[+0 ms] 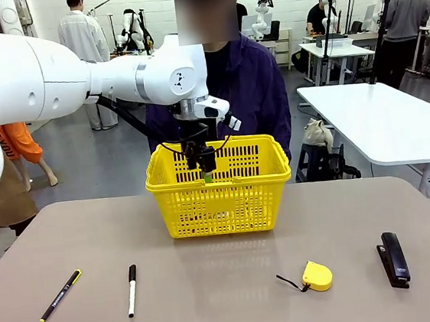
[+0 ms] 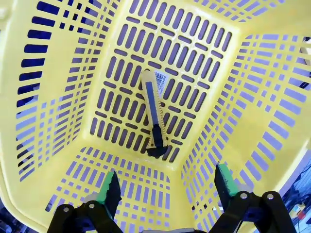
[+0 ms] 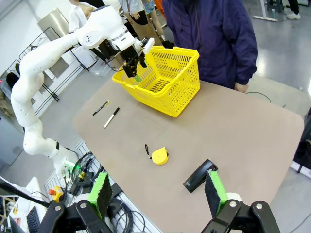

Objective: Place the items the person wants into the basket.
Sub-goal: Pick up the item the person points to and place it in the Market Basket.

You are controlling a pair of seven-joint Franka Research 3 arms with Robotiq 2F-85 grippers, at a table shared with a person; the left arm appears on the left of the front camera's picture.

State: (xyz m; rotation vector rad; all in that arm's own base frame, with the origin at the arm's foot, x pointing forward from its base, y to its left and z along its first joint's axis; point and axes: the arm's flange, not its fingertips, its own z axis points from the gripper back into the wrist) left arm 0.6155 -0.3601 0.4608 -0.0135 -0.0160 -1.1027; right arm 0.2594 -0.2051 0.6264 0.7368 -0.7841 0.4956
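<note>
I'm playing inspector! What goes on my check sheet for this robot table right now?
Surface: brown table, no spills seen.
Job's things: utility knife lying in the yellow basket; pen and marker on the table, left side.
Clutter: tape measure and stapler, right side.
Grippers: left gripper over the basket, jaws open, empty; right gripper above the table, jaws open, empty.
Cables: black cable along the left arm; floor cables beside the table.
Surroundings: person behind the basket; white tables beyond.
</note>
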